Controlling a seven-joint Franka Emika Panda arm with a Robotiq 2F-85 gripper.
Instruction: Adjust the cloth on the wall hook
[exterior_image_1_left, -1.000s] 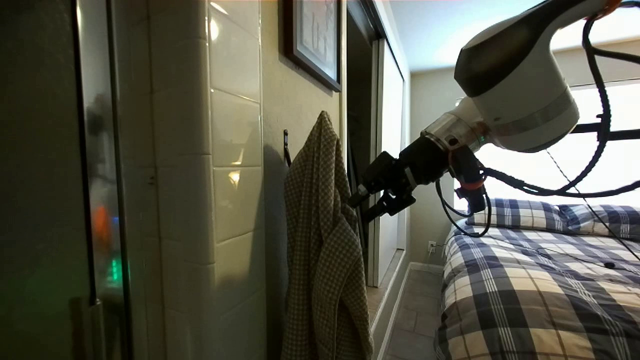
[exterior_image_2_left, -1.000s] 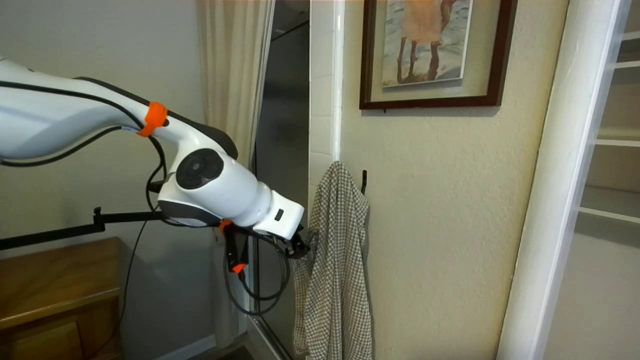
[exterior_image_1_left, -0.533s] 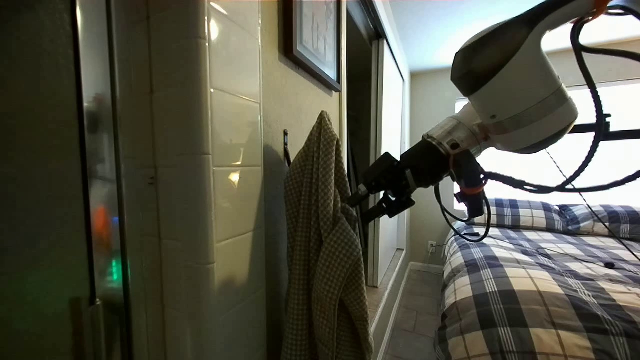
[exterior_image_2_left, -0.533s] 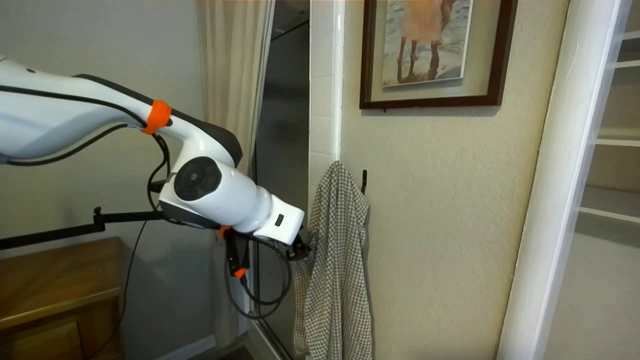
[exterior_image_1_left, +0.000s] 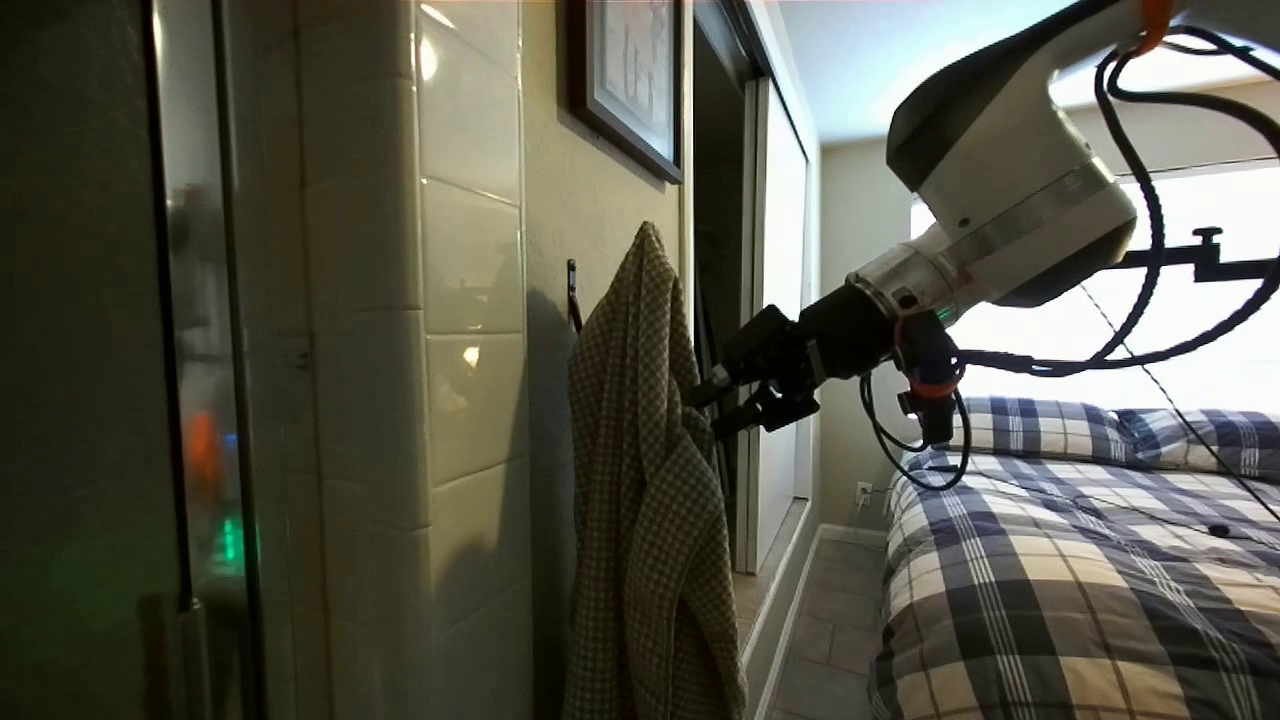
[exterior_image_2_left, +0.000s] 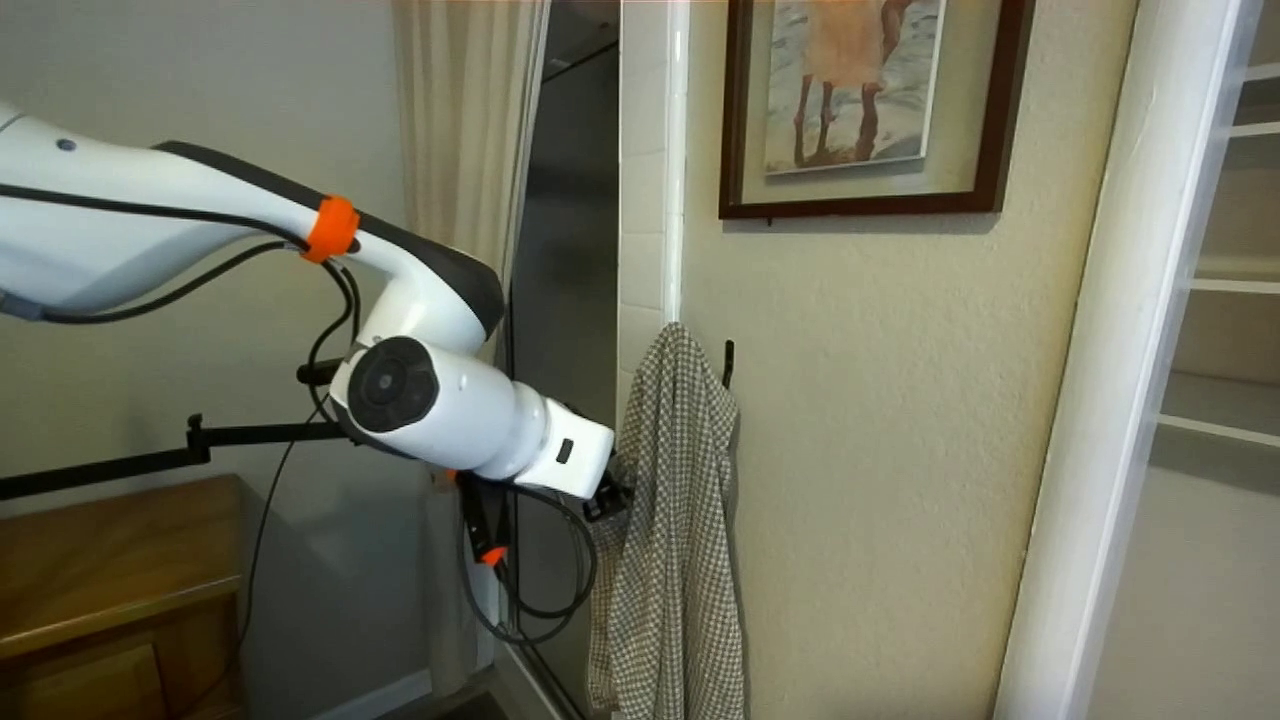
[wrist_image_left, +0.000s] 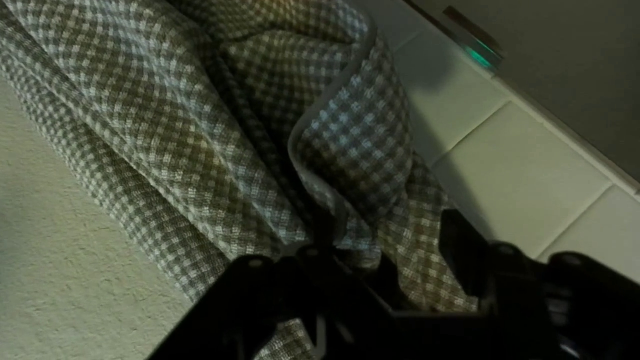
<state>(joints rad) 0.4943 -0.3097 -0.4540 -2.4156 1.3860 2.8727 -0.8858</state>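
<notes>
Cloth (exterior_image_2_left: 685, 520), finely checked, hangs in folds against a beige wall (exterior_image_2_left: 880, 420), hiding the lower end of the wall hook (exterior_image_2_left: 729, 360). The claw (exterior_image_1_left: 710, 411) is beside it, fingers parted, gripping nothing. Framed picture (exterior_image_2_left: 850, 100) above; beyond, a plaid-covered bed (exterior_image_1_left: 1060, 580) and bright window (exterior_image_1_left: 1220, 380).

In both exterior views the arm (exterior_image_2_left: 420, 300) is bent below its orange band (exterior_image_2_left: 332, 228), and the wrist (exterior_image_2_left: 572, 445) slopes downward, away from this band. The tool (exterior_image_1_left: 708, 413) is well below the band, tilted downward, and its two fingers (wrist_image_left: 459, 250) stand apart from each other.
</notes>
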